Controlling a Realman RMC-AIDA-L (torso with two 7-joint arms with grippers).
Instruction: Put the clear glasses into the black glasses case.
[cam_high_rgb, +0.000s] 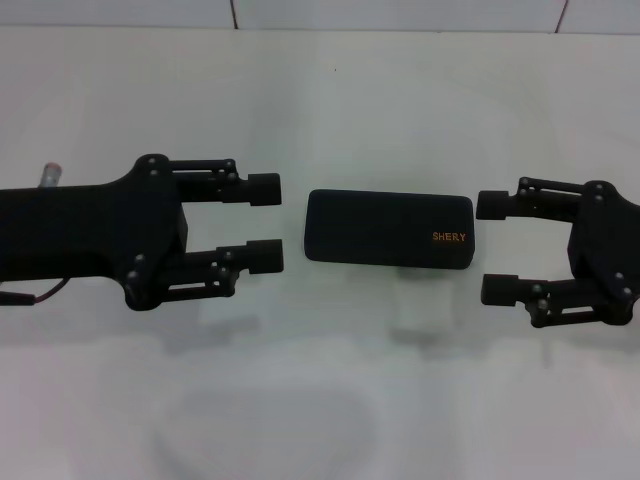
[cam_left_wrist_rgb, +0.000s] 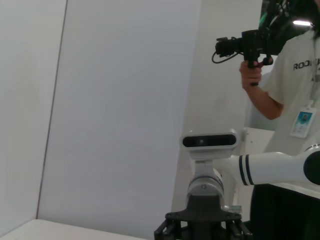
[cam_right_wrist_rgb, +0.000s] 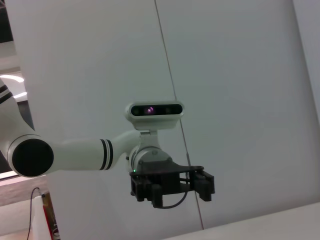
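One black glasses case (cam_high_rgb: 389, 228) is lying shut on the table (cam_high_rgb: 320, 100) — two grippers, left gripper (cam_high_rgb: 264, 222) and right gripper (cam_high_rgb: 497, 247), both spread open, flanking it; clear glasses possibly a faint shape nearby.

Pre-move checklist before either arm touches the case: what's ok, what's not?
1. Black glasses case located: ok, flat on the white table between the two arms.
2. Case lid open for loading: not ok, it is shut, gold lettering on top.
3. Left gripper ready: ok, jaws open, facing the case's left end, not touching.
4. Right gripper ready: ok, jaws open, facing the case's right end, apart from it.
5. Clear glasses located: cannot tell; only faint pale shapes show on the table nearer the robot than the case.
6. Wrist views useful: not ok, both look across at the other arm and wall.
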